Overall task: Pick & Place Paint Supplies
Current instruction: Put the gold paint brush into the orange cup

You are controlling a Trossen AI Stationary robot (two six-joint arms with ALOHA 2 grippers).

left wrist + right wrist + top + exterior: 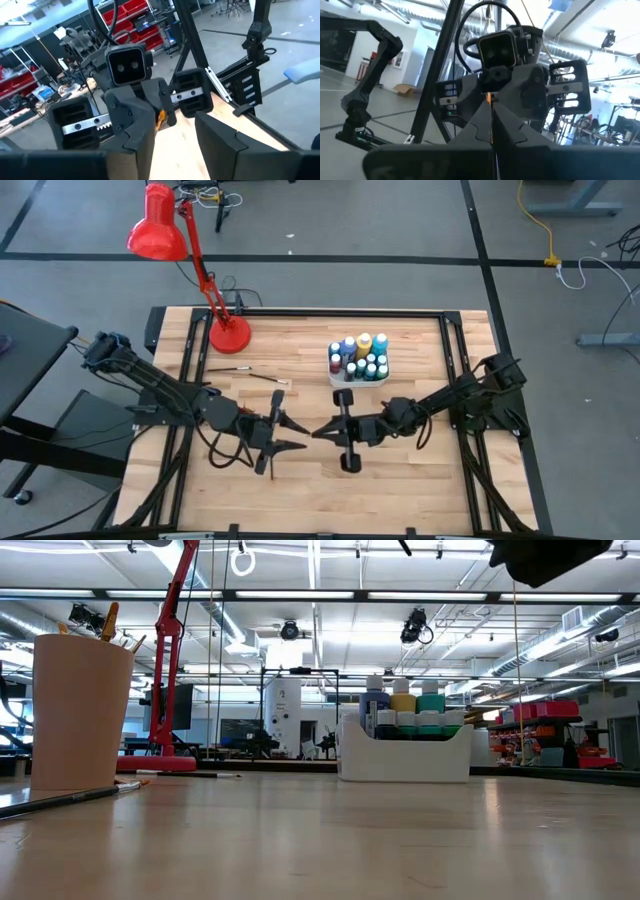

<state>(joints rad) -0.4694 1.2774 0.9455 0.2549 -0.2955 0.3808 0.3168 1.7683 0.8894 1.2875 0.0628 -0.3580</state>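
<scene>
Both arms reach inward above the counter (pixel 400 490), tips facing. The left end effector (pixel 296 434) stands partly open, empty; the right end effector (pixel 322 430) is closed on a thin paintbrush (pixel 491 107). Paint bottles (pixel 362 356) sit in the white tray (pixel 405 755).

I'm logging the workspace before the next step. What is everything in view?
Lamp: one, red, far left of table.
Tray: one, white, far centre.
Paint bottles: roughly ten, blue, yellow, teal, upright in tray.
Loose paintbrushes: three, dark, two lying near lamp, one by cup.
Cup: one, orange, holding brushes.
Held paintbrush: one, thin, in right tool.
Left tool: open, mid-table, facing right tool.
Right tool: shut on held paintbrush, mid-table.
</scene>
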